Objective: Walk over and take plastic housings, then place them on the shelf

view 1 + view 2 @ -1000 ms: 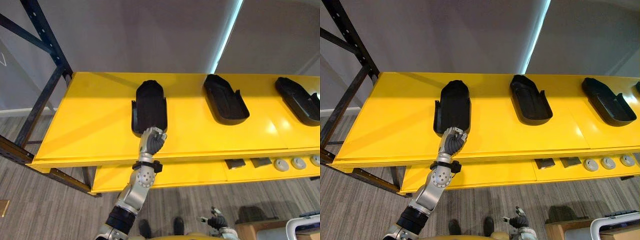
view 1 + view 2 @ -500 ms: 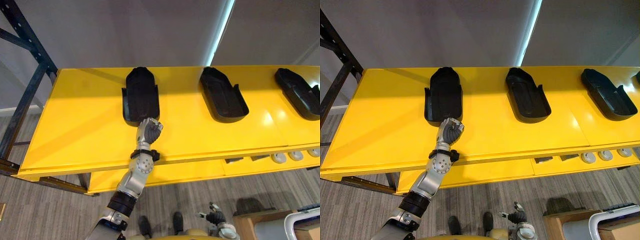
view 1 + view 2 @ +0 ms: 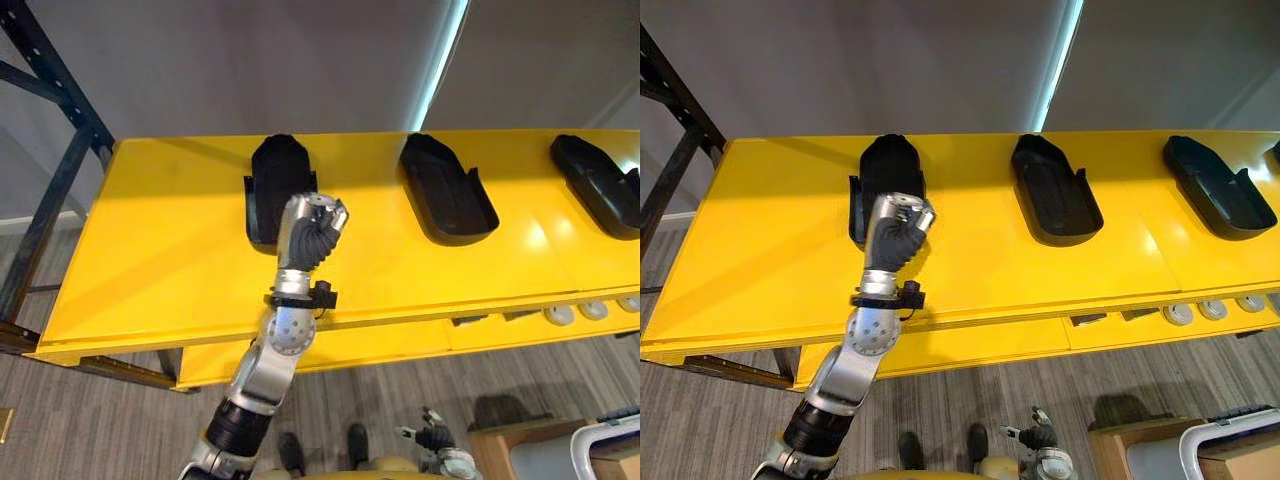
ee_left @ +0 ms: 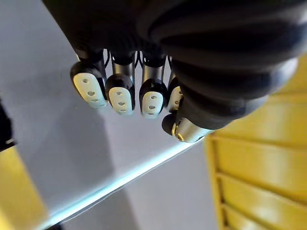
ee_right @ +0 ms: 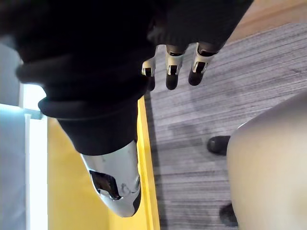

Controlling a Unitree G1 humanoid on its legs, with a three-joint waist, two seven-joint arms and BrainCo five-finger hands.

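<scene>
Three black plastic housings lie in a row on the yellow shelf [image 3: 160, 260]: a left one [image 3: 272, 175], a middle one [image 3: 447, 190] and a right one [image 3: 600, 190]. My left hand [image 3: 312, 230] is raised above the shelf, in front of the near end of the left housing and covering part of it. Its fingers [image 4: 120, 93] are curled into a fist with nothing in them. My right hand [image 3: 432, 438] hangs low near the floor, fingers [image 5: 172, 67] relaxed and empty.
A lower yellow shelf carries small grey round and square parts [image 3: 560, 316]. A dark steel rack post [image 3: 60, 90] stands at the left end. A brown box and a white-rimmed bin [image 3: 600, 450] sit on the floor at lower right. A grey wall backs the shelf.
My left hand has lifted off the shelf at the near end of the left housing and risen toward the camera. The housing stays where it lay.
</scene>
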